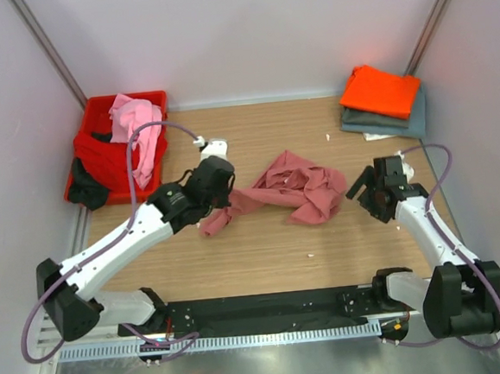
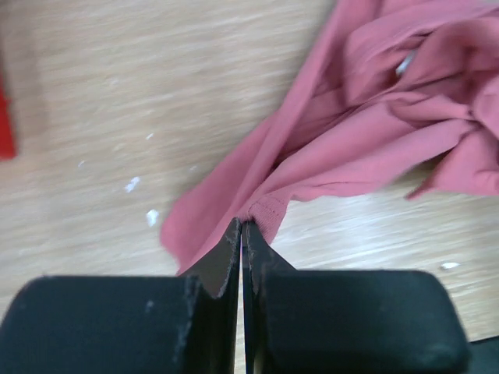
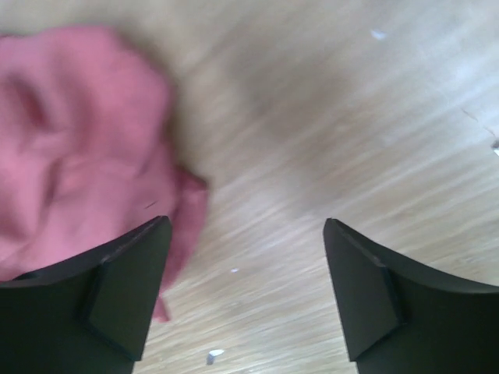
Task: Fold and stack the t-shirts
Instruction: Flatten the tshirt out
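A crumpled dusty salmon-pink t-shirt [image 1: 293, 188] lies mid-table. My left gripper [image 1: 219, 200] sits at its left end, shut on the stitched hem [image 2: 267, 207], which is pinched at the fingertips [image 2: 242, 227]. The cloth trails off to the upper right in the left wrist view [image 2: 374, 101]. My right gripper [image 1: 364, 187] hovers just right of the shirt, open, with bare wood between its fingers [image 3: 245, 226]. The shirt's edge [image 3: 78, 156] lies beside its left finger. A folded orange t-shirt [image 1: 379, 90] rests on a folded grey-blue one [image 1: 397, 123] at the back right.
A red crate [image 1: 100, 102] stands at the back left, holding a light pink shirt [image 1: 134, 127], a red one [image 1: 101, 160] and a dark one [image 1: 86, 191] hanging over its side. Walls enclose the table on three sides. White specks [image 2: 132, 185] dot the wood.
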